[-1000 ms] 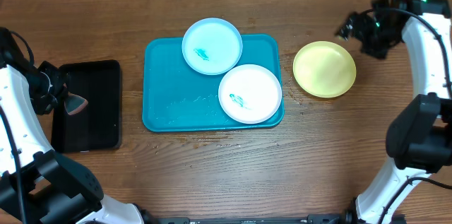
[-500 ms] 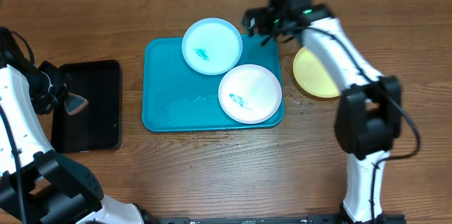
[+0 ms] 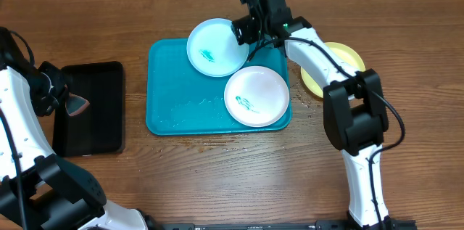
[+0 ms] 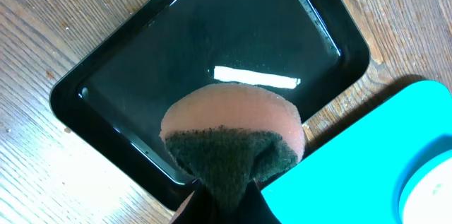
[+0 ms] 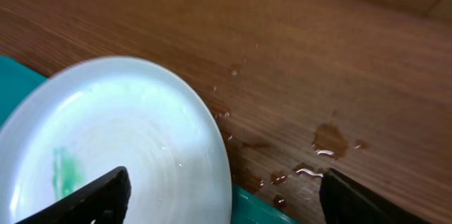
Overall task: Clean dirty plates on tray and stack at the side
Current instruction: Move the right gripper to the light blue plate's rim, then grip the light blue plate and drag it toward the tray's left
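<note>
At the 9 o'clock end of the worktop [image 3: 217, 179]: the black tray [image 3: 101, 132], long axis running 12 to 6, with the left end effector [image 3: 61, 101] above it, pressed together on a sponge [image 4: 233, 136] of pink body and dark scouring face. Centre: the turquoise tray [image 3: 177, 77], long axis 9 to 3, with wet streaks on the wood beside it. Light blue plate [image 3: 214, 47] at the tray's 12 o'clock edge, overhanging the far rim, with a teal smear at its centre. White plate [image 3: 256, 96] at the tray's 4 o'clock corner, also smeared. Right end effector [image 3: 243, 30] at the 2 o'clock rim of the light blue plate, fingers [image 5: 106, 196] spread wide and pinching nothing; in the wrist view the plate's rim lies between them. Yellow-green plate [image 3: 349, 57] off the tray at its 3 o'clock, on bare wood, partly crossed by the right arm and showing no smear. Governing relation: the light blue plate lies toward 8 o'clock from the right end effector. Being round, it offers no long axis, only the rim arc at the fingers. The right arm is much the nearer, and the left is well apart at 9 o'clock. Change from one second earlier: the right arm has swung from the worktop's 2 o'clock corner across the yellow-green plate to the light blue plate. Plates, trays and left arm are unmoved.
</note>
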Controlling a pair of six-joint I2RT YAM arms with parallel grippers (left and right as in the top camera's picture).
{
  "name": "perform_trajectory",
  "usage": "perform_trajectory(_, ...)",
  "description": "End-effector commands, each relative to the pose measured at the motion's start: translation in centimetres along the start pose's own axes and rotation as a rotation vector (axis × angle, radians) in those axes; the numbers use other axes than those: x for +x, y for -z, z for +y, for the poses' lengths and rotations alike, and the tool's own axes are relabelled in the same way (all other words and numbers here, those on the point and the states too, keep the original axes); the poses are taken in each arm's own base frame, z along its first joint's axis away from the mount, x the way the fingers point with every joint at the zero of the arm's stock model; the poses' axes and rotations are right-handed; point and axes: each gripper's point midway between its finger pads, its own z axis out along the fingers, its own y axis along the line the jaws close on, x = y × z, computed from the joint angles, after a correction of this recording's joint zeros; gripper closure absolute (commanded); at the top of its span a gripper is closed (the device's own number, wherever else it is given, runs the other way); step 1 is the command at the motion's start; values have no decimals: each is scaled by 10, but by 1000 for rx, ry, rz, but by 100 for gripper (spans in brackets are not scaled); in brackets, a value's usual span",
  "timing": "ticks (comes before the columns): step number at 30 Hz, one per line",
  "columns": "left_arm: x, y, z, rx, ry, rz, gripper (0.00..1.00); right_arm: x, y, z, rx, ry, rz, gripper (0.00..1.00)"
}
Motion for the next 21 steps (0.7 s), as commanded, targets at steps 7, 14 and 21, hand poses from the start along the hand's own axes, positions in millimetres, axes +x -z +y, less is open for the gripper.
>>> perform_trajectory(7,3,4,-4,14,-4,-6,96,11,-19,24,-74,57,13,19)
perform_trajectory(14,3,4,-4,13,-4,-5,96,21,-23,29,-80,58,44,24)
perform_trajectory(21,3,4,-4,13,-4,-5,96,29,-25,29,-81,46,71,34)
